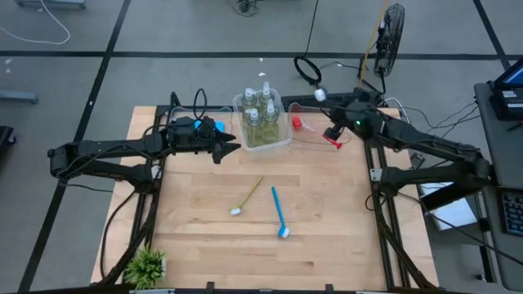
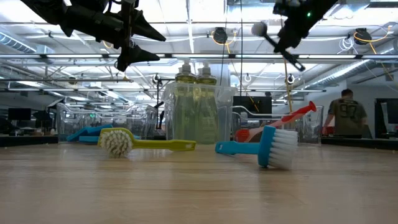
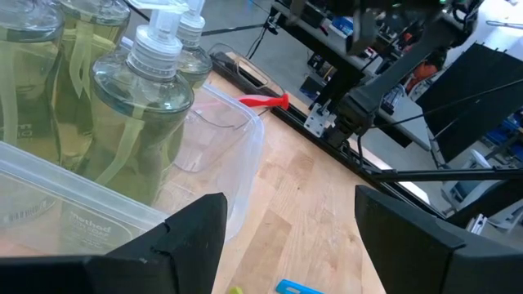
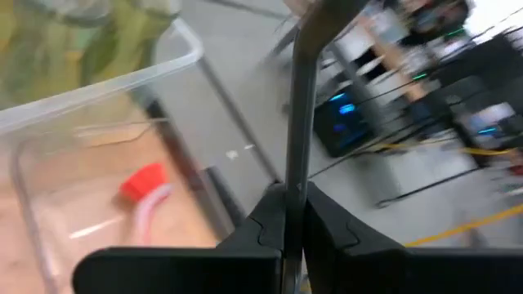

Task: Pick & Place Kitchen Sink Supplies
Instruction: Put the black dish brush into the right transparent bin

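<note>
Several pump bottles of yellow-green liquid (image 1: 260, 114) stand in a clear bin (image 1: 282, 140). My left gripper (image 1: 229, 147) hovers open beside that bin, its fingers (image 3: 192, 237) wide apart. My right gripper (image 1: 333, 135) is raised over a second clear bin (image 1: 315, 149), shut on a dark grey brush (image 2: 258, 28). A red brush (image 1: 297, 123) leans in that bin, also seen as the red brush (image 4: 143, 184). A yellow-green brush (image 1: 248, 196) and a blue brush (image 1: 279, 214) lie flat on the table. A blue sponge (image 1: 217, 126) shows behind the left gripper. My right gripper pinches the dark grey brush's slim handle (image 4: 296, 147) between its two shut fingers (image 4: 261, 224), which lie across it. The brush is lifted clear and tilted: its white head (image 2: 258, 28) is up, its free handle end (image 2: 302, 65) points down.
A small potted plant (image 1: 147, 265) stands at the table's near left corner. More clear bins (image 2: 93, 121) sit at the far left. Cables and a fan (image 1: 392, 28) lie beyond the far edge. A person (image 2: 345, 112) is in the room behind.
</note>
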`<action>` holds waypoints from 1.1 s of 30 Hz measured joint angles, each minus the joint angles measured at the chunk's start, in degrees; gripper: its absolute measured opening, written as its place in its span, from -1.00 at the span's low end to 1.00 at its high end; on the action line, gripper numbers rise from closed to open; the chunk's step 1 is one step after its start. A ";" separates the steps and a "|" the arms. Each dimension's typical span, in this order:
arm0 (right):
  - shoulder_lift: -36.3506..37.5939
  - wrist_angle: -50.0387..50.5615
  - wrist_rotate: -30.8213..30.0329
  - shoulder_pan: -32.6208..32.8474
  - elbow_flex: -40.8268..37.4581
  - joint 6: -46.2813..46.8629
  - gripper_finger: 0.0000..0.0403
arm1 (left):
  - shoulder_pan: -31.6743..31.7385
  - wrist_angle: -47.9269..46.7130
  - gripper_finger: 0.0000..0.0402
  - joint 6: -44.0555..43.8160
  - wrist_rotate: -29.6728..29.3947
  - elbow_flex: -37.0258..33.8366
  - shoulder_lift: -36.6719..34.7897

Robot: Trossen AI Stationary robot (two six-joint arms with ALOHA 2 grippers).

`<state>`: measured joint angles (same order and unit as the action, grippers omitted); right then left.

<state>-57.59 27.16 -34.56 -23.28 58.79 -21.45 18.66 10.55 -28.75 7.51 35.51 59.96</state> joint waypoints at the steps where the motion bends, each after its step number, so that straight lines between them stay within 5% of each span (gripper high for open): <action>1: -0.92 0.53 2.57 -1.35 0.03 0.54 -0.95 | 0.00 0.00 0.34 -0.02 0.00 0.00 0.00; 16: -11.59 4.62 27.33 -15.93 0.03 4.49 -0.95 | 0.01 -0.02 0.34 0.00 -0.02 0.00 0.00; 33: -22.63 6.38 31.71 -18.44 0.01 1.00 -0.95 | 0.01 -0.02 0.34 0.17 -0.07 0.00 0.00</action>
<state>-80.22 33.54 -2.85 -41.71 58.81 -20.45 18.67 10.52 -28.58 7.44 35.51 59.96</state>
